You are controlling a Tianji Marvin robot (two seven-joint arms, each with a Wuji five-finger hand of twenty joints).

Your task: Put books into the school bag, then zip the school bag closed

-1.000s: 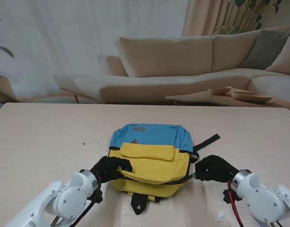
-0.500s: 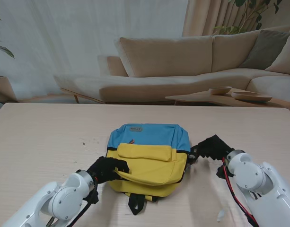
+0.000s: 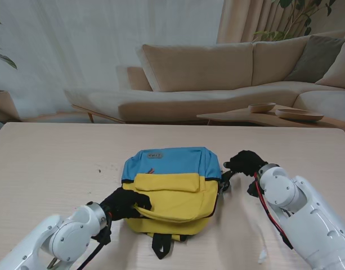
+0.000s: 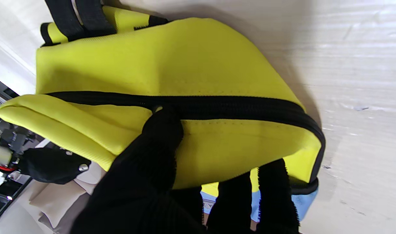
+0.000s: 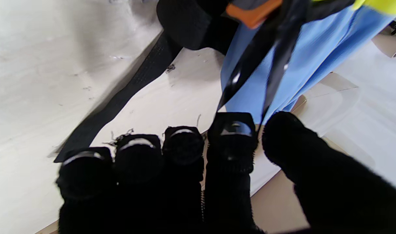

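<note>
Home living rm, sofa [image 3: 217, 73], curtains [image 3: 76, 50]

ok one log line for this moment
phase: zipping | left robot hand: shut on school bag yellow corner | right robot hand: pinching zipper pull | books: none visible

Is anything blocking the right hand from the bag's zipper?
Nothing visible does. The right hand is already at the school bag's right side, its fingers pinched on the black zipper pull strap. The left hand braces the yellow front.
</note>
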